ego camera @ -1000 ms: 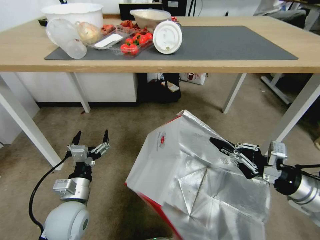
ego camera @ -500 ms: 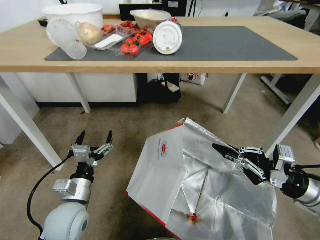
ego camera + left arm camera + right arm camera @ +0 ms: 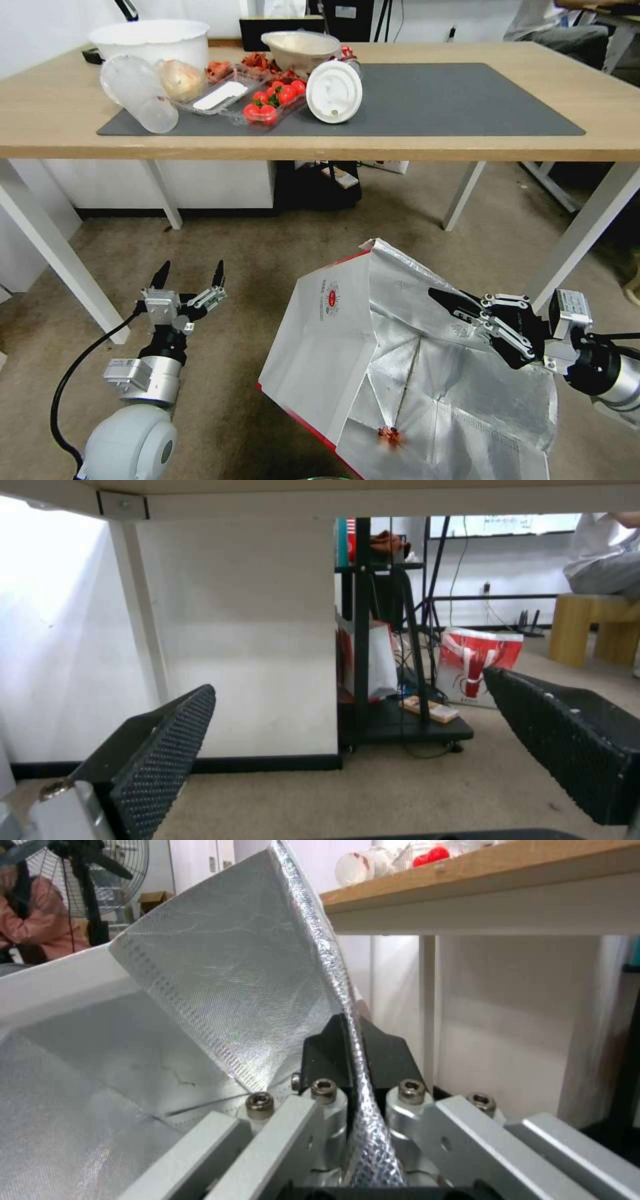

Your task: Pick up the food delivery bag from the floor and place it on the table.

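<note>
Your right gripper point(image 3: 448, 305) is clamped tight on the foil-lined rim of the food delivery bag point(image 3: 347, 347), the silver edge pinched flat between its closed fingers point(image 3: 373, 1050) in the right wrist view. The bag hangs tilted from that one edge, mouth open toward you, low over the floor point(image 3: 267, 253) in front of the table point(image 3: 40, 127); whether its bottom is touching the carpet cannot be told. You are in the lifting step, with the bag gripped but not yet near the tabletop. Your left gripper point(image 3: 189, 276) hovers low beside the bag, well apart from it, its jaws spread wide and holding nothing. The next move likely calls for raising the bag clear above the table edge, then carrying it forward onto the bare part of the grey mat point(image 3: 467, 100), away from the food containers point(image 3: 267, 100) crowded at the mat's left end.
</note>
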Motion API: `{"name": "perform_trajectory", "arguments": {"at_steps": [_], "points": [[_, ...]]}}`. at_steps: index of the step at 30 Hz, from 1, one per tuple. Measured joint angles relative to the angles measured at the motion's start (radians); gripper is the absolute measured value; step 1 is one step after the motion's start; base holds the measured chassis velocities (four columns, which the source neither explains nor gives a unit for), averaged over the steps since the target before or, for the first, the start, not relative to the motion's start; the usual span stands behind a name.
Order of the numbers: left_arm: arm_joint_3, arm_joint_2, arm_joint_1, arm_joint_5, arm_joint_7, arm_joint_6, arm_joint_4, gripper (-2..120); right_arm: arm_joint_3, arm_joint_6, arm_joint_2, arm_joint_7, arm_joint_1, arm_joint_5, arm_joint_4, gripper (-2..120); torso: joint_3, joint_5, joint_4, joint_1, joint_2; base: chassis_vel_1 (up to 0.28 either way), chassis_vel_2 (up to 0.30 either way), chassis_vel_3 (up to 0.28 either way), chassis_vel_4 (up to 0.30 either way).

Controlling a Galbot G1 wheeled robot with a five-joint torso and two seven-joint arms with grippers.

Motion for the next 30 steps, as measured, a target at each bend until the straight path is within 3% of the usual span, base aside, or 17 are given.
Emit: {"name": "perform_trajectory", "arguments": {"at_steps": [22, 30], "points": [[-0.003, 0.0, 0.016, 0.03, 0.002, 0.003, -0.014, 100, 0.005, -0.002, -0.013, 0.02, -0.003, 0.007, -0.009, 0, 0.069, 0.0001, 0.0, 0.016, 0.085, 0.0, 0.0, 0.0, 0.0], [-0.003, 0.004, 0.021, 0.042, 0.0, 0.036, -0.023, 100, 0.005, -0.001, -0.004, 0.021, -0.007, 0.002, -0.009, 0, 0.094, 0.0, -0.0001, 0.023, 0.117, 0.0, 0.0, 0.0, 0.0]]}}
